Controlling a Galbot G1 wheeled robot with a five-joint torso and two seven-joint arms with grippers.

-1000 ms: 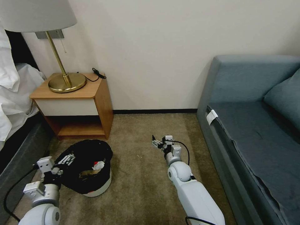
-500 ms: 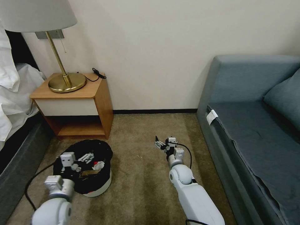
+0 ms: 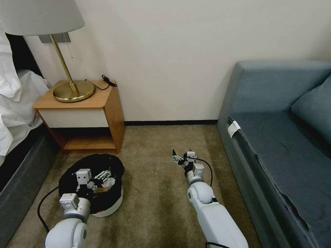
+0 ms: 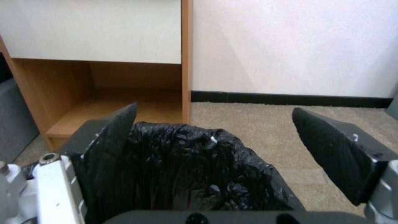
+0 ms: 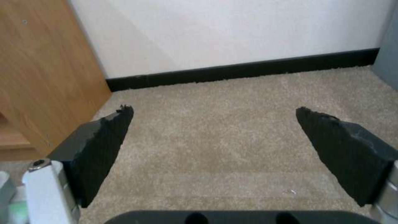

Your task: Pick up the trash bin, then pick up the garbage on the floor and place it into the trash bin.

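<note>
The trash bin (image 3: 111, 207), low and white with a wrinkly black liner (image 4: 186, 168), stands on the carpet in front of the nightstand. My left gripper (image 3: 103, 175) hangs open over the bin's mouth, its fingers (image 4: 114, 133) straddling the far side of the liner. Garbage lies inside the bin: a red-and-white packet (image 3: 110, 182) and a tan scrap (image 3: 99, 190), both partly hidden by the gripper. My right gripper (image 3: 177, 159) is open over bare carpet to the right of the bin, with nothing between its fingers (image 5: 104, 140).
A wooden nightstand (image 3: 103, 100) with a brass lamp (image 3: 73, 90) stands just behind the bin. A bed (image 3: 13, 113) lies on the left and a blue-grey sofa (image 3: 282, 137) on the right. Two white crumbs lie on the carpet.
My left arm has swung right, carrying its gripper from the bin's left rim to over the opening. The right gripper has drifted slightly to the right.
</note>
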